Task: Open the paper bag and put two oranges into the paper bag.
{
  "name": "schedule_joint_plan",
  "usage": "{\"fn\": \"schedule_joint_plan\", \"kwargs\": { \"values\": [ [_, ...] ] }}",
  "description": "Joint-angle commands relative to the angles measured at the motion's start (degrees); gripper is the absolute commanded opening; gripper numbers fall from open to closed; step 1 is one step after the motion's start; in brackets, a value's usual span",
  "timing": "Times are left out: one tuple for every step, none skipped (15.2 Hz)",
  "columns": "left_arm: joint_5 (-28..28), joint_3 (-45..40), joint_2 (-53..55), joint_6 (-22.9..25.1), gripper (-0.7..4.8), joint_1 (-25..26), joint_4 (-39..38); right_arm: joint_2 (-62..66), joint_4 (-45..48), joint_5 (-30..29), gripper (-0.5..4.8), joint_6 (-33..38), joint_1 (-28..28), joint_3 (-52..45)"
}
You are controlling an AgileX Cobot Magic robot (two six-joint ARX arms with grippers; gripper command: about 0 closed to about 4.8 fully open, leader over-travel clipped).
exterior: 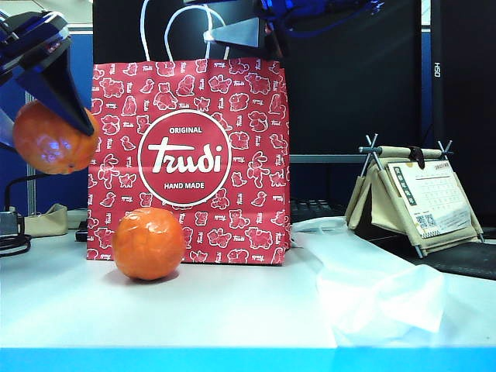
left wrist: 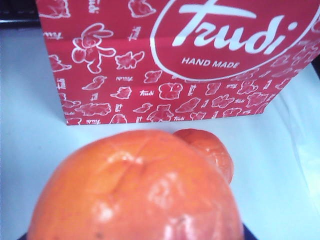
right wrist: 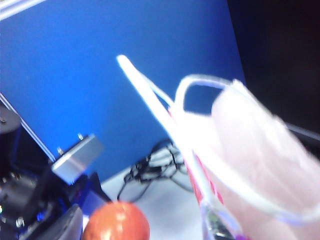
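Oranges: one (exterior: 53,136) is clamped in the left gripper (exterior: 46,116), raised beside the paper bag (exterior: 190,163); the other (exterior: 149,242) lies below it on the surface (exterior: 232,310). Above the bag's rim, the right gripper (exterior: 240,31) is held with jaws apart by the cord handles (exterior: 174,27).

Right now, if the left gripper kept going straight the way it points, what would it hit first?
Probably the loose orange on the table: the left gripper, shut on the held orange, points down toward it, with the bag just behind. Depth is unclear.
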Motion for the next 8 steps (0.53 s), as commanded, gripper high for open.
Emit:
{"fn": "schedule_joint_plan", "kwargs": {
  "values": [
    [0.5, 0.5, -0.2, 0.4, -0.05, 0.0, 0.5, -4.2, -11.3, 6.3, 3.05, -11.9, 0.0, 0.5],
    [0.5, 0.5, -0.2, 0.3, -0.05, 0.0, 0.9, -4.3, -12.1, 7.3, 3.05, -13.2, 0.0, 0.5],
    [0.5, 0.5, -0.2, 0.3, -0.05, 0.0, 1.1, -4.3, -11.4, 7.8, 3.05, -13.5, -0.3, 0.5],
    [0.6, 0.5, -0.2, 0.3, -0.05, 0.0, 1.1, -4.3, -10.9, 9.3, 3.05, -14.6, -0.3, 0.5],
    [1.0, 0.5, -0.2, 0.3, -0.05, 0.0, 1.1, -4.1, -8.3, 9.3, 3.04, -14.8, -0.3, 0.5],
    [1.6, 0.5, -0.2, 0.4, -0.05, 0.0, 2.1, -3.5, -5.0, 9.4, 2.87, -12.8, -0.3, 0.6],
    [1.6, 0.5, -0.2, 0.4, -0.05, 0.0, 2.6, -2.8, -4.0, 9.5, 2.72, -11.7, -0.1, 0.6],
    [1.6, 0.5, -0.2, 0.4, -0.05, 0.0, 2.6, -2.5, -4.1, 9.5, 2.72, -11.7, 0.0, 0.6]
  ]
}}
